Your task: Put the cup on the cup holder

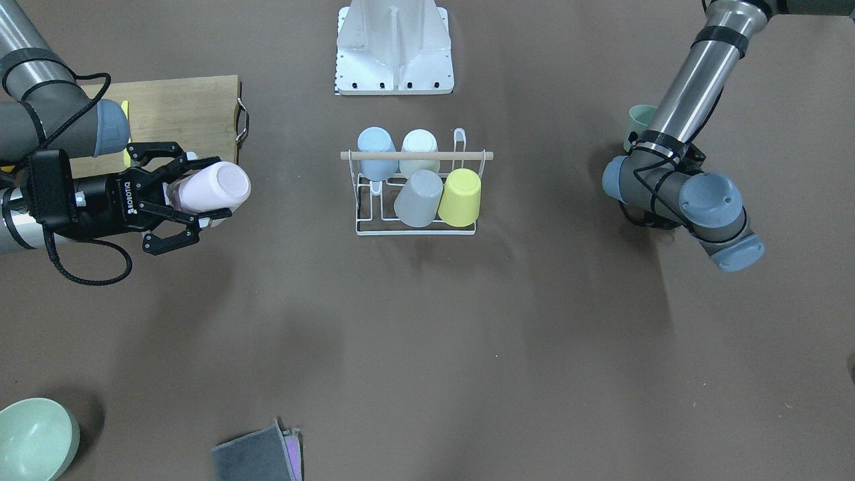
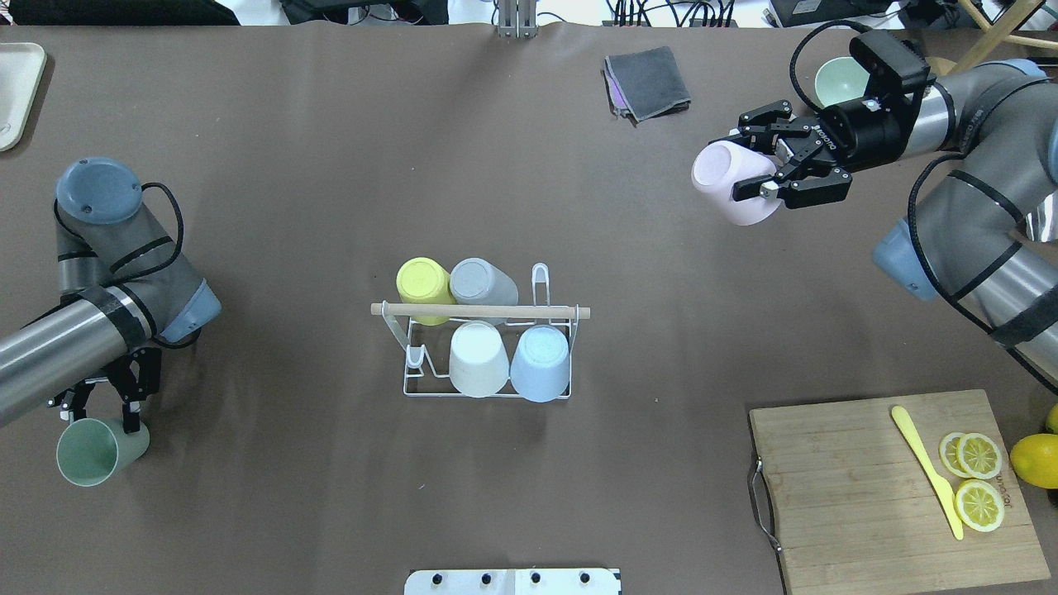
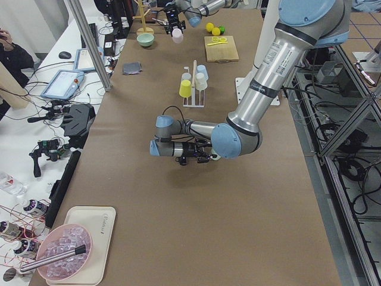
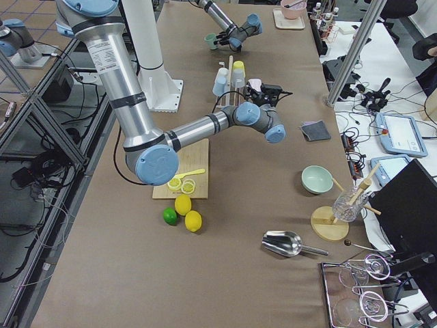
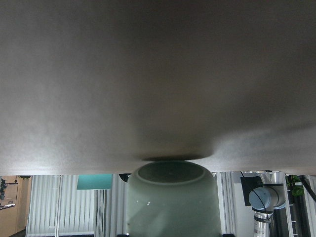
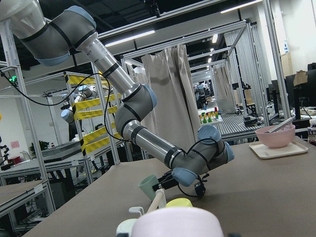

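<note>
Brown tabletop (image 2: 248, 165): four cups (image 2: 478, 357) crowd cup holder (image 2: 488, 312); right fingers (image 2: 793, 183) grip pink cup (image 2: 731, 182), left fingers (image 2: 130, 406) green cup (image 2: 95, 450).

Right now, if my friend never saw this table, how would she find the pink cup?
Start at the wooden cutting board, then follow the right arm out to its black fingers. They hold the pink cup sideways. It is the only pink one; four other cups sit on the white rack.
</note>
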You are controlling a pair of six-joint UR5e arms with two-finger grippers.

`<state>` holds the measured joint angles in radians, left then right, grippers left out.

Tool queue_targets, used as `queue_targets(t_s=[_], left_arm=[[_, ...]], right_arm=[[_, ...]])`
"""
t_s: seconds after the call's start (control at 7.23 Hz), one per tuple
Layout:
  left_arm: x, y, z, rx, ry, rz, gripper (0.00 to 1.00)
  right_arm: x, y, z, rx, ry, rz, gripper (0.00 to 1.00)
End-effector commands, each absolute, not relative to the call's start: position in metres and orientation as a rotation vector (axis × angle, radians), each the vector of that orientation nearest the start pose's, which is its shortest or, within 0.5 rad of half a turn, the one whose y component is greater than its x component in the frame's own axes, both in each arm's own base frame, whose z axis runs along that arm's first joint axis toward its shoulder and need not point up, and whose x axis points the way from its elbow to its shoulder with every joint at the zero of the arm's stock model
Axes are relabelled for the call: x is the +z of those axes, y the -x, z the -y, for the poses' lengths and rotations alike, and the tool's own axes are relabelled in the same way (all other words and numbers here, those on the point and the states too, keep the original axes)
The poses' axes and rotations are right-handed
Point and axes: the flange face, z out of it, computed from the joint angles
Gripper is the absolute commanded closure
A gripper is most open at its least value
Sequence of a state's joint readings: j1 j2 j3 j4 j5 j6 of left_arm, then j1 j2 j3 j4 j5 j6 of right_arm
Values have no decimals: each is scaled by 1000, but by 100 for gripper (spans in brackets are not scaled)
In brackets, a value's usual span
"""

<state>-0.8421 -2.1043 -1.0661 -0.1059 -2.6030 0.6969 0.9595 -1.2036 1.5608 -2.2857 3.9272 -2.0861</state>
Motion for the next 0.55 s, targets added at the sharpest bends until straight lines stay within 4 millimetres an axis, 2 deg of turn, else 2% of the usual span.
queue_targets(t_s=[0.0,0.14,0.41], left_arm=[[622,-330,462,371,1306,-804,100],[621,-322,469,358,1298,-813,100],[603,-300,492,341,1247,-855,100]], right_arm=[[388,332,550,1206,2195,-2552,72],[385,336,549,1210,2197,-2533,72],[363,356,545,1178,2180,-2496,72]])
